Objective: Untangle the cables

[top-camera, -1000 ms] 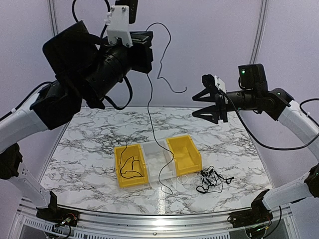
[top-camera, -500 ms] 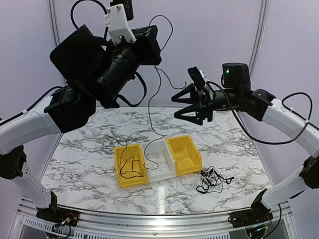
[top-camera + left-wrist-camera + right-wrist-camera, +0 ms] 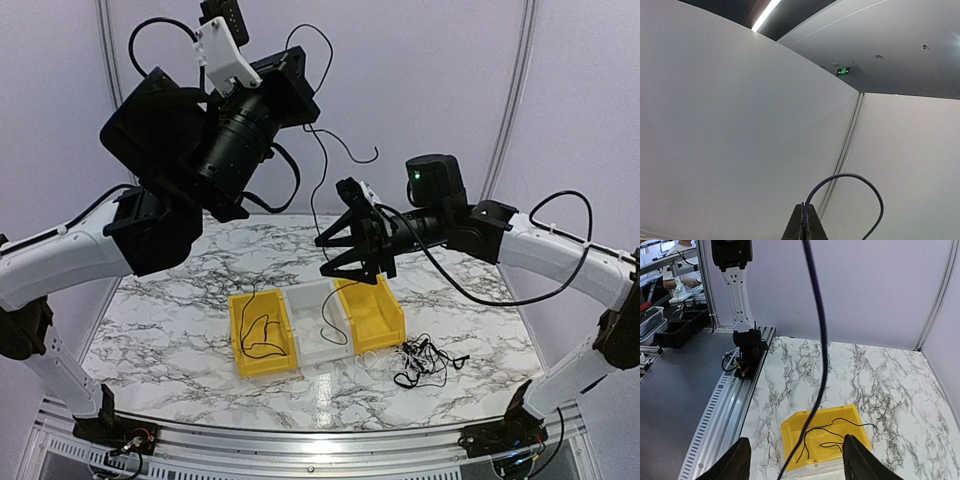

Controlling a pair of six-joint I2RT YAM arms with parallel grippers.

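Observation:
My left gripper (image 3: 306, 118) is raised high at the upper left, shut on a thin dark cable (image 3: 860, 178) that loops out above its fingertips (image 3: 804, 222). That cable (image 3: 312, 205) hangs down, passes between the spread fingers of my open right gripper (image 3: 336, 248), and ends in the air above the clear middle bin (image 3: 305, 300). In the right wrist view the cable (image 3: 821, 340) runs between the two fingers (image 3: 737, 460) without touching either. A tangle of black cables (image 3: 425, 362) lies on the table to the right of the bins. Another black cable (image 3: 262, 332) rests in the left yellow bin (image 3: 238, 345).
Three bins stand side by side mid-table; the rightmost is a yellow bin (image 3: 368, 308). The marble table (image 3: 180, 300) has a metal rail (image 3: 300, 445) along its near edge. In the right wrist view the left arm's base (image 3: 747, 347) stands beyond the yellow bin (image 3: 795, 435).
My right gripper has swung left and down until its open fingers straddle the hanging cable. The left gripper still holds the cable, whose lower end has swung.

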